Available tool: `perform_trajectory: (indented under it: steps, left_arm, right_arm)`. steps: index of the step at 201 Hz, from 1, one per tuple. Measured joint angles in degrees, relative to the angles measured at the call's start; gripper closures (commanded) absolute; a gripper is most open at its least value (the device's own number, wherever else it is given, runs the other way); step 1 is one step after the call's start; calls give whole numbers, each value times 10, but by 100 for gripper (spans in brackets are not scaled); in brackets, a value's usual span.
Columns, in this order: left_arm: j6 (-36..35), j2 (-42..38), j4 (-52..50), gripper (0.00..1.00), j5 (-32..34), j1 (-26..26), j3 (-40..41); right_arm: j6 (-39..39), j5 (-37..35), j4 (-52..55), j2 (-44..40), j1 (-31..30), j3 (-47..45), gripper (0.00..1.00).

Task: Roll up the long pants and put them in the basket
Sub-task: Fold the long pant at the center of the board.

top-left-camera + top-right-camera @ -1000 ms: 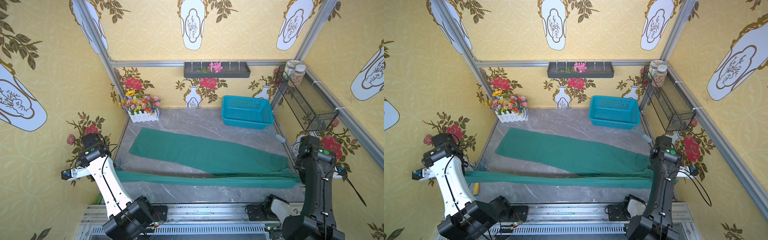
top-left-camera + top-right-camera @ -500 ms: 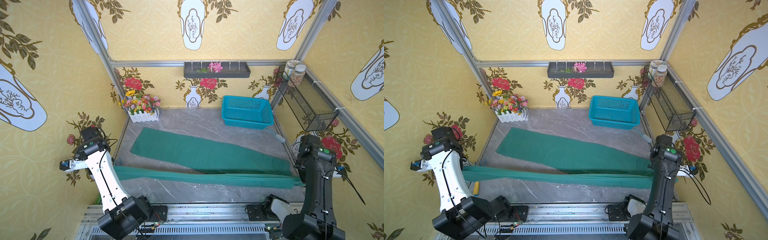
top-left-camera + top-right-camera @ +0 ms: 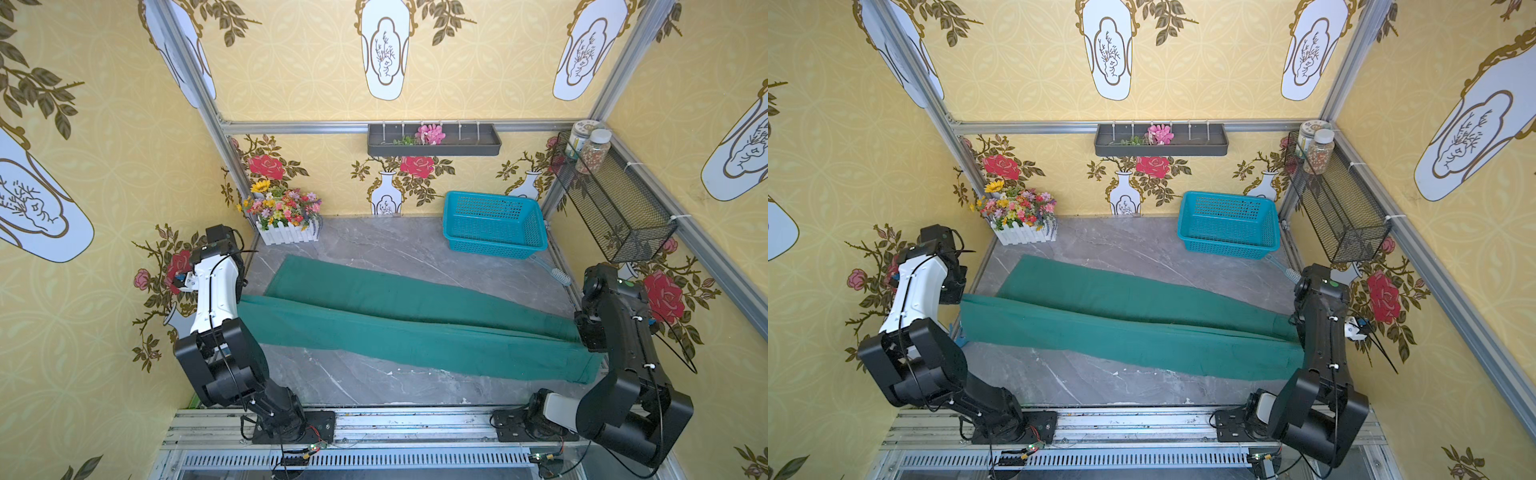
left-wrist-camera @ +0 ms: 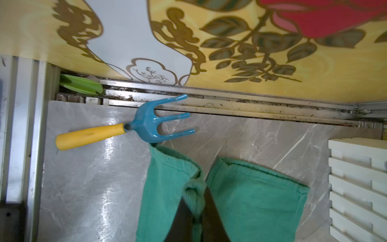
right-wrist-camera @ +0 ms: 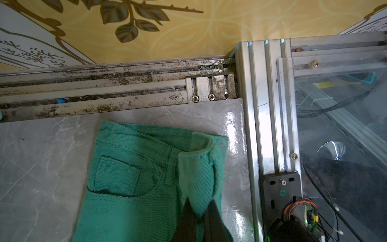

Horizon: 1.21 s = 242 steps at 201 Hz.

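Note:
The long pants (image 3: 415, 324) are dark teal-green and stretch across the grey marble table in both top views (image 3: 1133, 328), cuffs to the left, waist to the right. The far leg lies flat. The near leg lies along it and overlaps its near edge. In the left wrist view my left gripper (image 4: 195, 201) is shut on a bunched cuff of the pants (image 4: 251, 199). In the right wrist view my right gripper (image 5: 200, 206) is shut on a folded-over piece of the waistband beside the front pocket (image 5: 117, 176). Both arms hide their jaws in the top views.
A blue hand rake with a yellow handle (image 4: 125, 130) lies against the left rail, touching the cuff. A white flower box (image 3: 286, 232) stands at the back left and a turquoise basket (image 3: 494, 228) at the back right. A brush (image 3: 557, 272) lies by the right wall under a wire shelf (image 3: 615, 199).
Both grippers have carried the near leg away from the front edge toward the back. It was a thin stretched strip apart from the far leg; now it shows wider and overlaps it.

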<state>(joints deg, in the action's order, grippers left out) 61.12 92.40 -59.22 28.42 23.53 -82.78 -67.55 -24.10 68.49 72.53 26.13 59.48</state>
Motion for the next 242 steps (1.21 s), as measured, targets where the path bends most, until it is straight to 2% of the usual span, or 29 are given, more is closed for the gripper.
perform_trajectory:
  steps: [77, 174, 215, 242]
  left_arm:
    - [49, 111, -10, 100, 14, -31, -106]
    - [59, 231, -41, 100, 23, -75, -271]
    - [59, 318, -73, 100, 35, -96, -375]
    - [64, 350, -82, 100, 42, -106, -400]
  right_arm:
    - [-42, 0, -43, 99, -51, 46, 100]
    - [-59, -5, -67, 179, -63, 112, 100]
    - [-59, -7, -94, 206, -68, 114, 100]
    - [-54, -16, -124, 215, -69, 105, 100]
